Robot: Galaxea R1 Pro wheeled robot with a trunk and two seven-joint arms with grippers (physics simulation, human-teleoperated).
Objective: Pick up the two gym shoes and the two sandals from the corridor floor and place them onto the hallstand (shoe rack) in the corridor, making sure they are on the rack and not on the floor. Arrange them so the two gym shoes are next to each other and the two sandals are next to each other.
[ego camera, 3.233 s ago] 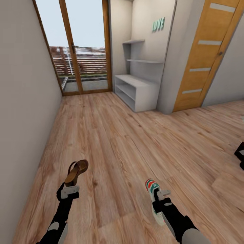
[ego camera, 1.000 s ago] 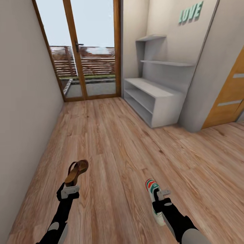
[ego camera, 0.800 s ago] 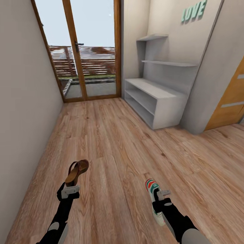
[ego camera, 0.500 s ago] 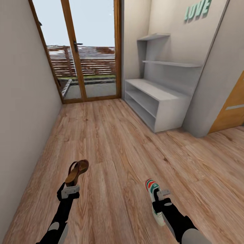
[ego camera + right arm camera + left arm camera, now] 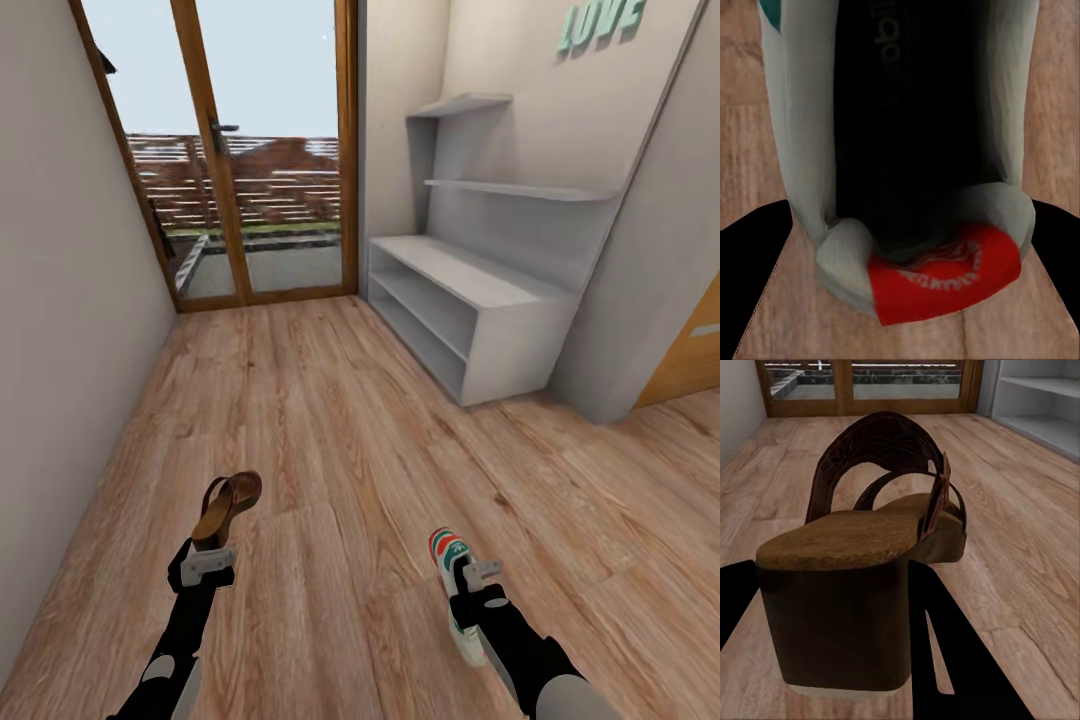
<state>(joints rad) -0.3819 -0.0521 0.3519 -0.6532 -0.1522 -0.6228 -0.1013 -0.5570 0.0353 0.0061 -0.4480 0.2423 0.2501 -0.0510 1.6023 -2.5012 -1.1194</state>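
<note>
My left gripper (image 5: 208, 553) is shut on the heel of a brown sandal (image 5: 227, 508), held above the corridor floor (image 5: 330, 430); up close, the sandal (image 5: 870, 577) sits between the dark fingers (image 5: 960, 660). My right gripper (image 5: 470, 585) is shut on a white gym shoe (image 5: 452, 560) with teal and red stripes; the right wrist view looks into the shoe's dark opening and red heel tab (image 5: 945, 277). The pale grey hallstand (image 5: 470, 300) stands ahead on the right, against the wall, with open low shelves and a bare flat top.
A glass door with a wooden frame (image 5: 215, 160) closes the corridor's far end. A plain wall (image 5: 60, 330) runs close along the left. An orange door (image 5: 690, 360) shows at the right edge, beyond a wall corner (image 5: 640, 300).
The whole view has shifted: the hallstand and glass door look nearer and further right, so the robot has rolled forward. Both arms hold their shoes in the same pose.
</note>
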